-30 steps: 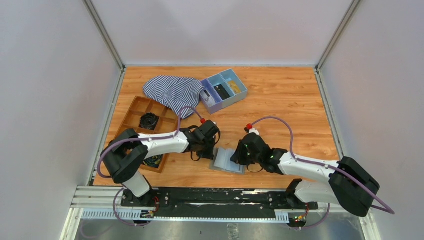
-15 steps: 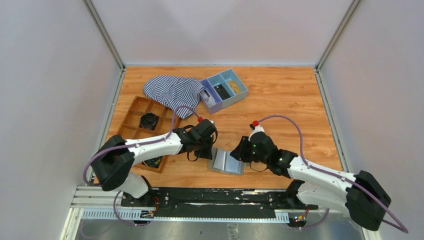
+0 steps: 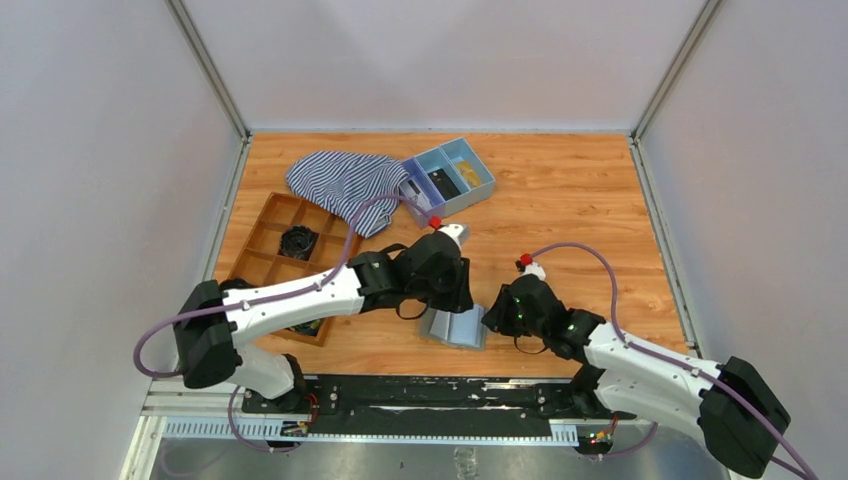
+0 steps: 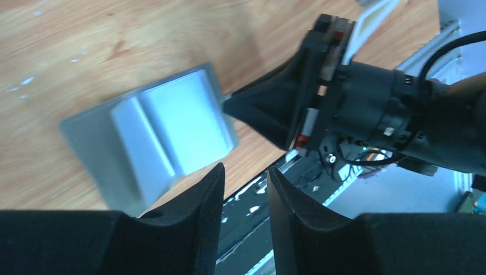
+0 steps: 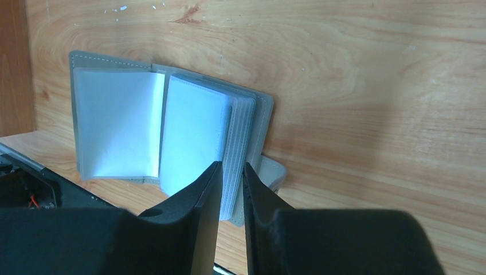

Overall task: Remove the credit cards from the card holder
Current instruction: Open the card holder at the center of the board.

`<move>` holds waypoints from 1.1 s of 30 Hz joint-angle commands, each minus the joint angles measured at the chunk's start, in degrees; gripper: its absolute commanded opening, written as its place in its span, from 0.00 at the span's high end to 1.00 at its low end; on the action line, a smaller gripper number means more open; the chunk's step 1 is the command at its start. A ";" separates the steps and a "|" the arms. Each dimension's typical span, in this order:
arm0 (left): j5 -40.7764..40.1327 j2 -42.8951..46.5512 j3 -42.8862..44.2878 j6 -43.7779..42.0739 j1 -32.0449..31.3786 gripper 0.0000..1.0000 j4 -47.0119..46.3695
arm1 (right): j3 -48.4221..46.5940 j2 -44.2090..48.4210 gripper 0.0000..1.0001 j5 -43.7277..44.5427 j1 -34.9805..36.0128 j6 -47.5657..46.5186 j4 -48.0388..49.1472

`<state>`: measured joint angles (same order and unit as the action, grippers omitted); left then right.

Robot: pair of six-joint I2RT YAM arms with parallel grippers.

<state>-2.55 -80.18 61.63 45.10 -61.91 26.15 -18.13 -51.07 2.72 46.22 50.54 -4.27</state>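
Card holder [image 3: 455,327] on table [image 3: 560,200], tray [image 3: 472,200] behind

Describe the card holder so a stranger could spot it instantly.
On the wooden table, look near the front edge, between the left gripper and the right gripper. The card holder lies open there: the only flat grey wallet with pale blue-grey leaves, unlike the blue tray behind and brown organizer at left.

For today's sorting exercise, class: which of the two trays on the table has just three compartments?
The blue tray at the far side, beside the striped cloth; the brown wooden tray has more.
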 commanded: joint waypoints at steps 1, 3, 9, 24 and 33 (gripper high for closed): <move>1.55 -6.38 1.72 1.73 -1.80 0.62 -2.42 | -0.28 -1.52 0.77 1.83 -1.15 0.23 -1.16; -0.23 -8.75 2.94 1.45 -1.73 0.62 -0.51 | -0.48 -3.02 0.79 1.34 -1.34 -0.09 -0.87; -1.41 -12.53 1.88 0.80 -0.08 0.63 0.93 | -0.24 -5.45 0.80 -1.30 -1.39 -0.51 2.46; 0.14 -9.06 -12.31 1.88 6.52 0.66 -4.69 | 0.82 -1.72 0.80 -1.82 -1.31 -0.67 3.26; 1.58 -14.53 -12.41 1.55 6.54 0.69 -5.73 | 0.55 -3.17 0.80 -4.35 -1.34 -0.81 3.45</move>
<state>-1.58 -91.64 49.80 46.89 -55.35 22.46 -18.13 -54.00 -0.43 45.60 50.06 -0.99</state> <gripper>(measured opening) 0.318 0.203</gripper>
